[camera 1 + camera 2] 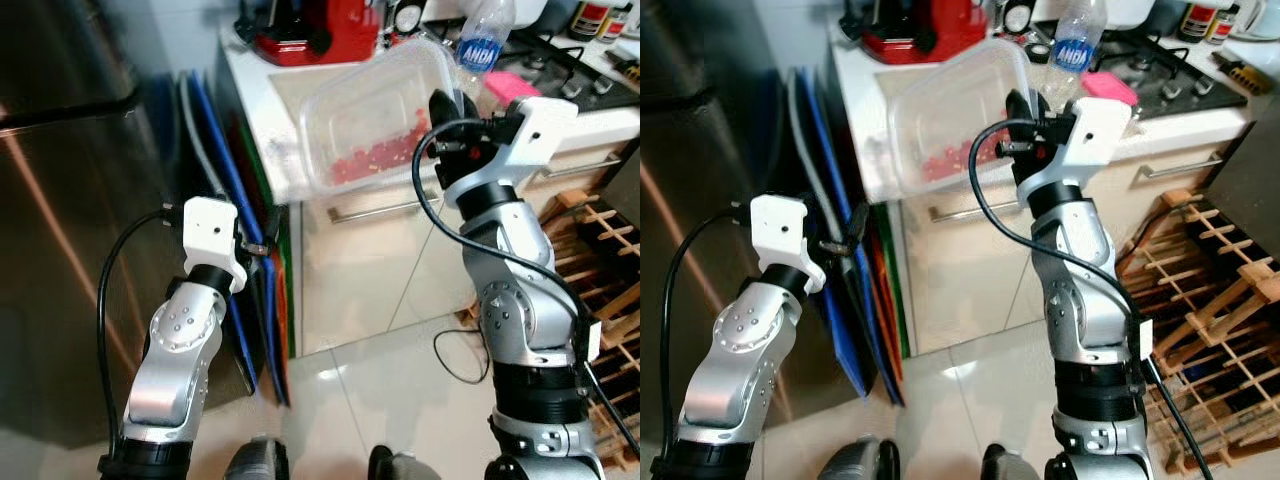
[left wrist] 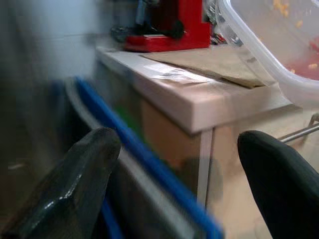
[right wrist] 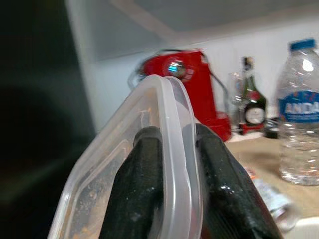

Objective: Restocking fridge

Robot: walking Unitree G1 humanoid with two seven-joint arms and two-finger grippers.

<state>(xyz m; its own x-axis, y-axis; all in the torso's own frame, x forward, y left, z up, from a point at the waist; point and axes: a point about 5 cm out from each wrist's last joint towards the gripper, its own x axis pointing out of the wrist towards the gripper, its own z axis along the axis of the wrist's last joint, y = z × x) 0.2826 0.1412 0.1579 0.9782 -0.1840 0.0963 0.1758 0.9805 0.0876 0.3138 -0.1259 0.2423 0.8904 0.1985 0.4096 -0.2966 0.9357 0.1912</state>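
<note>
A clear plastic container with red bits in its bottom is held tilted above the counter's front edge. My right gripper is shut on the container's rim, one black finger on each side of the lid edge. The stainless fridge door stands shut at the left. My left gripper is open with nothing between its fingers. It sits low between the fridge and the counter, pointing at the blue boards. A water bottle stands on the counter behind the container.
The white counter carries a red appliance, a pink sponge and a gas hob. Flat boards lean in the gap beside the fridge. A wooden rack stands on the tiled floor at the right.
</note>
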